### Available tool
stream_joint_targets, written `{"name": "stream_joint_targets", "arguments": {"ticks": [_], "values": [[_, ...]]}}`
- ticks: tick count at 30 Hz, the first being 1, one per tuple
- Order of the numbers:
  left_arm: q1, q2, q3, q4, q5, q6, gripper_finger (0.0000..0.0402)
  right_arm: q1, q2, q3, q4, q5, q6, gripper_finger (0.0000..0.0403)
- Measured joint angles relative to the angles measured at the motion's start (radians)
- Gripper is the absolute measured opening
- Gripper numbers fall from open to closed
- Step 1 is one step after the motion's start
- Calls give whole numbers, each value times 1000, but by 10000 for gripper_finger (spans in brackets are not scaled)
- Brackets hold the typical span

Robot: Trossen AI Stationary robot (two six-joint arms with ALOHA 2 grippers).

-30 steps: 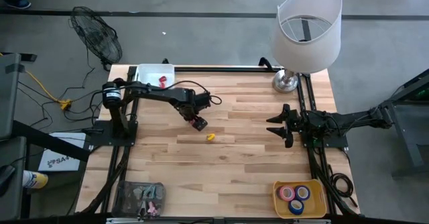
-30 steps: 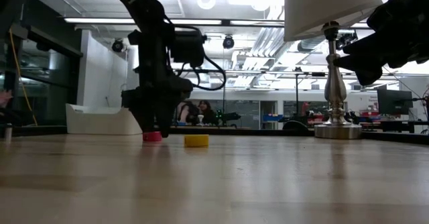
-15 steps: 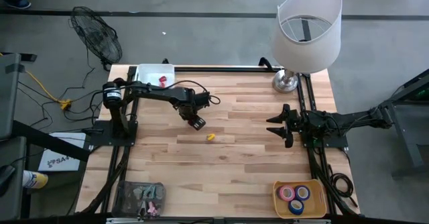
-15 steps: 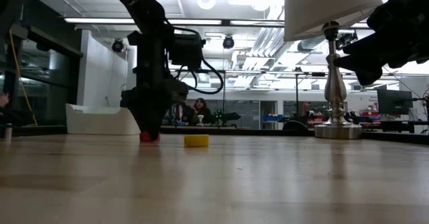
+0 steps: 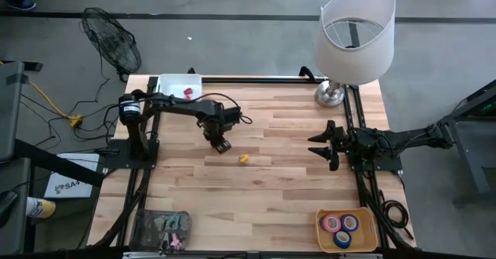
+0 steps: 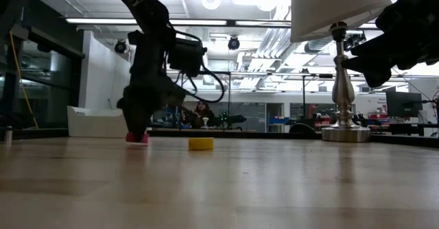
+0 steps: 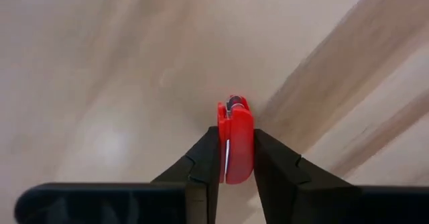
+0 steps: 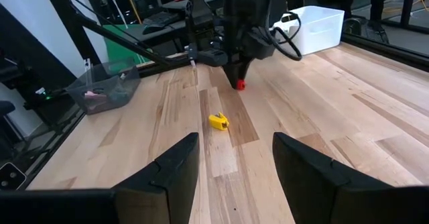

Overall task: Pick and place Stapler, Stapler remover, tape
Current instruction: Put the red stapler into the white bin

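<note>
My left gripper is shut on a small red tool left of the table's middle; whether it is the stapler or the stapler remover I cannot tell. The low view shows the red tool right at the table top. A small yellow piece lies on the wood just right of it. Rolls of tape sit in a yellow tray at the near right corner. My right gripper hangs open over the table's right side, holding nothing. My left gripper pinches the red tool by its two broad flat sides between its two fingers. The fingers come from above, pointing down. The tool stands on edge below them, its lower end at the table top; whether it touches the wood I cannot tell.
A white bin with a red thing in it stands at the far left. A lamp stands at the far right corner, and a clear box of small items at the near left corner.
My left gripper has shut on the red tool and gone toward the table's left edge with it. The tool has stayed low at the table top and stands farther left of the yellow piece than before.
</note>
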Motion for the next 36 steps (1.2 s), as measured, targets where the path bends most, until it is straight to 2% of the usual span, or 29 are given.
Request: {"name": "stream_joint_targets", "arguments": {"ticks": [9,17,25,36], "values": [[77,-93,46,-162,-93,136,61,0,0,0,-3,-1,0,181],[261,-219,88,-274,-226,201,69,0,7,0,-5,-1,0,181],[498,-229,112,-300,-276,260,70,0,6,0,-4,0,0,181],[692,-187,112,-291,-303,268,71,0,6,0,-3,0,0,181]]}}
